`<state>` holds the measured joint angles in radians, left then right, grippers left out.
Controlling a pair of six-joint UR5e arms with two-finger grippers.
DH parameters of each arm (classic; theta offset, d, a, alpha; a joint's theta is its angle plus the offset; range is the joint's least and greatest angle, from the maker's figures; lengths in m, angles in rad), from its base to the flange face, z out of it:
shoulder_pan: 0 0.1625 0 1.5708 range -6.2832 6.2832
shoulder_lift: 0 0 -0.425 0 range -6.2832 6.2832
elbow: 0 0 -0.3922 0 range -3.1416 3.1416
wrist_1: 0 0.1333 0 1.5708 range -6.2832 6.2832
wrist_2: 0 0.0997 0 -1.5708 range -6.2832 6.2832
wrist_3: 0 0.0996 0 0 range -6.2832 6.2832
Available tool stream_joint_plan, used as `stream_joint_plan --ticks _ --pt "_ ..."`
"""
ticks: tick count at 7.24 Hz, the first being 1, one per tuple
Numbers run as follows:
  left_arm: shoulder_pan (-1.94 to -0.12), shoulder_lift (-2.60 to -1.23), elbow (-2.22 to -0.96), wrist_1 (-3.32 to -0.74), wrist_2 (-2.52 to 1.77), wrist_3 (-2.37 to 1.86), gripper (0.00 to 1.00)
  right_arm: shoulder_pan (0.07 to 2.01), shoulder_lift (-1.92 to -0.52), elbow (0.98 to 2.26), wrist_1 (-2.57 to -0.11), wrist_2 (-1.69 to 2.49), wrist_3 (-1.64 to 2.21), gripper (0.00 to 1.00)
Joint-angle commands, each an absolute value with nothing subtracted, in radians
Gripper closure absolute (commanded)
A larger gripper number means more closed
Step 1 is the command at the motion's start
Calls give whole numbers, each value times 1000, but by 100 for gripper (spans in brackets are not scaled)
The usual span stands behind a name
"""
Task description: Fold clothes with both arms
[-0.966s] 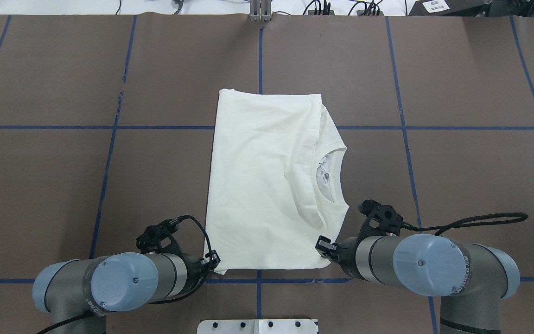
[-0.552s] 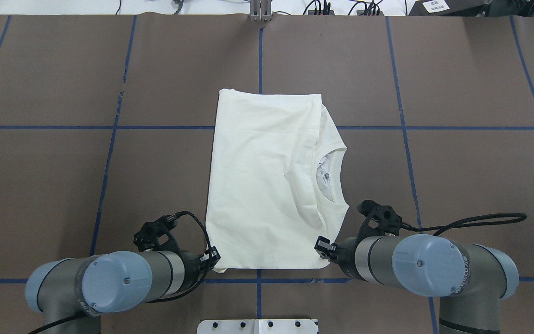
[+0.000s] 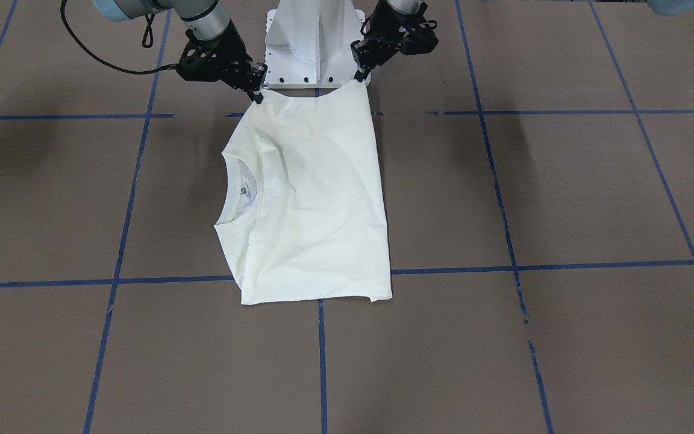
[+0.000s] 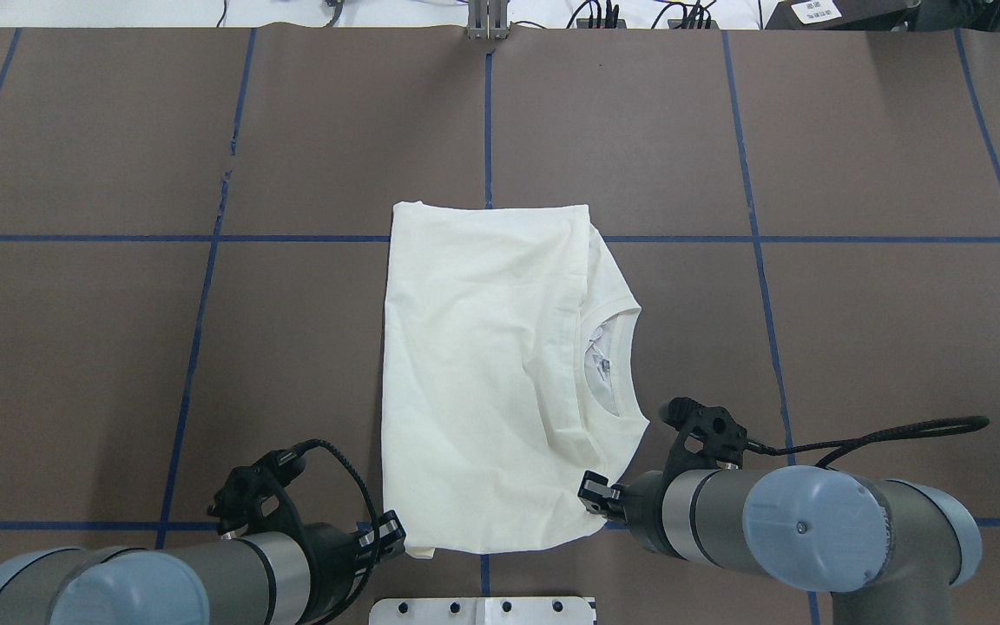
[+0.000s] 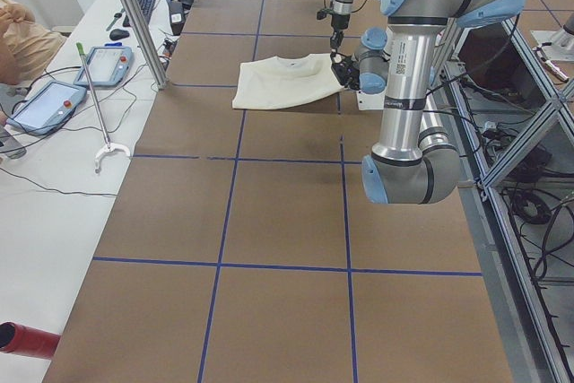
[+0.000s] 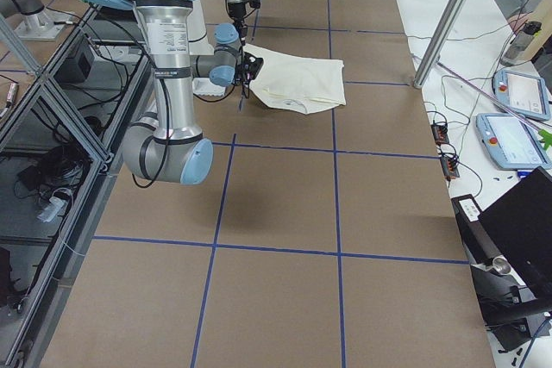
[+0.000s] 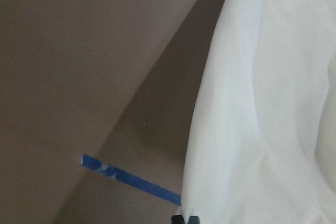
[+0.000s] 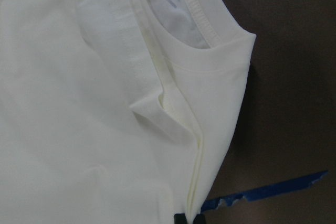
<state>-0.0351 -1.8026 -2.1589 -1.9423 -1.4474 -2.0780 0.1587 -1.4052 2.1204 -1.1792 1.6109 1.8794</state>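
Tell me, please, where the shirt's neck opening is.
Overhead, the neck opening lies on the folded shirt's right side, just ahead of the right gripper.

Brown table (image 4: 856, 330) with a blue tape grid (image 4: 118, 238), carrying one folded T-shirt (image 4: 474, 373).
The cream-white T-shirt lies near the middle over the central tape line, neck opening toward the robot's right; a white base plate (image 4: 483, 610) sits at the robot's edge.

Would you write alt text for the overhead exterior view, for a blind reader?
A folded cream T-shirt lies on a brown table gridded with blue tape, neck opening to the right. The left gripper and right gripper each pinch a near corner.
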Motion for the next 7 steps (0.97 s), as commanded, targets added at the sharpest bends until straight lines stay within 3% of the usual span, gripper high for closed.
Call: stream_joint_plan --ticks 1,4,6,7 --pt "18 -1773 -2229 -1942 -1402 -2131 100 127 -1498 2244 -1177 1617 1873 100" --pt "-56 -1790 -2344 -1835 -1407 -2131 100 231 -1502 2289 -1177 1614 1873 100" --pt "-277 -1951 -2260 -1807 -1417 -1981 100 435 -1422 2232 -1193 1667 1871 100" --pt "-347 -1989 -2156 -1810 -1469 -1915 100 536 -1290 2091 -1224 1730 1871 100"
